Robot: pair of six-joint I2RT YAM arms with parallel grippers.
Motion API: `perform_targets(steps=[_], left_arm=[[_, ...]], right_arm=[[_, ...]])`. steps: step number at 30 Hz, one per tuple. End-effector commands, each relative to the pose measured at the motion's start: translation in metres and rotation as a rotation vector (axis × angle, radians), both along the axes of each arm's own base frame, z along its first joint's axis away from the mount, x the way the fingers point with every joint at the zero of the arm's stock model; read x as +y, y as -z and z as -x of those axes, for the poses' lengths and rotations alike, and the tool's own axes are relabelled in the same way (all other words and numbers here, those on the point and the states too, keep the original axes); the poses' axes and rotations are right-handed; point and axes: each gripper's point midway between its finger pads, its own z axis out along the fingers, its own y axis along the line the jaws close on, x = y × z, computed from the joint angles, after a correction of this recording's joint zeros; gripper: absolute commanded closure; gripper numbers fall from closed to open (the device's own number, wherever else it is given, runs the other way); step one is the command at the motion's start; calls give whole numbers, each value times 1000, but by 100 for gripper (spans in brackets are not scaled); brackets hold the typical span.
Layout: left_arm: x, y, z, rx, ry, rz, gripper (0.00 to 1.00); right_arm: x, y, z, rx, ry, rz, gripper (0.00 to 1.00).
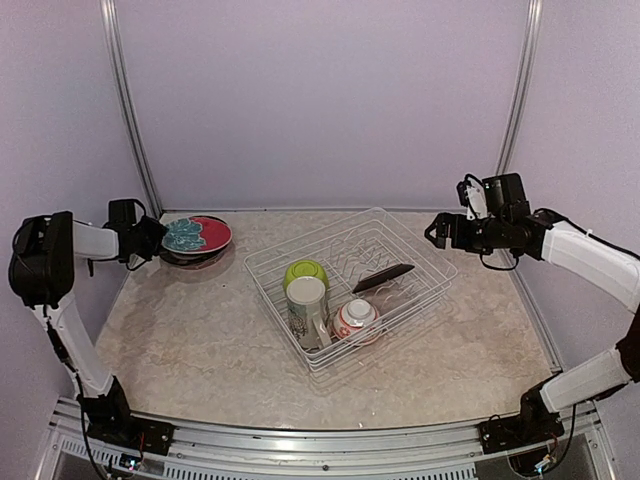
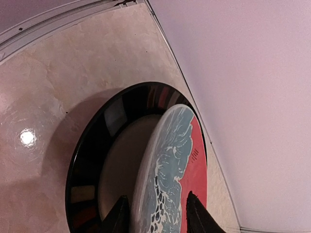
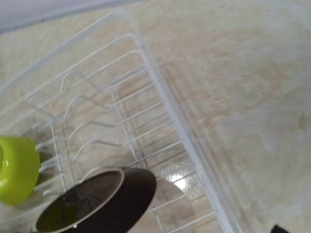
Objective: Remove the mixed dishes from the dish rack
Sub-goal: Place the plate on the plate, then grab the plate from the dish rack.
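Red-patterned plate [image 2: 171, 165] sits rim-on between fingers [image 2: 120, 219] of my left gripper [image 2: 158, 218] (gripped or freed, I cannot tell); right gripper [image 1: 437, 231], wide and empty, is nearer the dish rack [image 1: 420, 240].

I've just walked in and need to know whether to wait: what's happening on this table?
Two robot arms are emptying a white wire dish rack. The left gripper straddles the rim of a red-and-teal plate resting on a black plate at the table's far left; whether it grips is unclear. The right gripper hangs open and empty by the rack's right side. A lime-green bowl, cream mug, small white-and-red bowl and dark dish sit in the rack.
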Motion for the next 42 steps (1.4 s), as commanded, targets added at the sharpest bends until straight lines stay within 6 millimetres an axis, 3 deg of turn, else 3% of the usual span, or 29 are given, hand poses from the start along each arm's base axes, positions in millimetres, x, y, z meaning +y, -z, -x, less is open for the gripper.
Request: perform_targets(steps=[1, 10, 17, 18, 20, 21, 26, 29, 32, 38, 42], left_arm=[[-1, -27, -1, -23, 47, -48, 59], [4, -24, 13, 91, 48, -106, 38], [5, -23, 18, 157, 60, -128, 30], [5, -23, 21, 164, 62, -133, 27], [4, -28, 25, 175, 74, -138, 5], [3, -32, 27, 176, 86, -144, 2], [4, -38, 42, 200, 98, -183, 1], [-2, -42, 51, 199, 124, -180, 1], [-15, -51, 57, 166, 180, -152, 1], [-54, -80, 78, 103, 312, -174, 1], [-85, -92, 96, 65, 394, -211, 1]], right_arm=[[11, -7, -1, -32, -80, 136, 0], [51, -1, 10, -169, -362, 460, 0], [71, -2, 23, -306, -603, 659, 0], [71, -6, 24, -328, -623, 683, 0], [72, -15, 28, -392, -678, 736, 0], [73, -19, 33, -431, -717, 761, 0], [81, -22, 71, -645, -988, 903, 0], [87, -21, 78, -731, -1090, 954, 1], [92, -14, 71, -741, -1150, 1007, 10], [97, 21, 71, -593, -1359, 1024, 29], [100, 28, 65, -645, -1381, 1071, 33]])
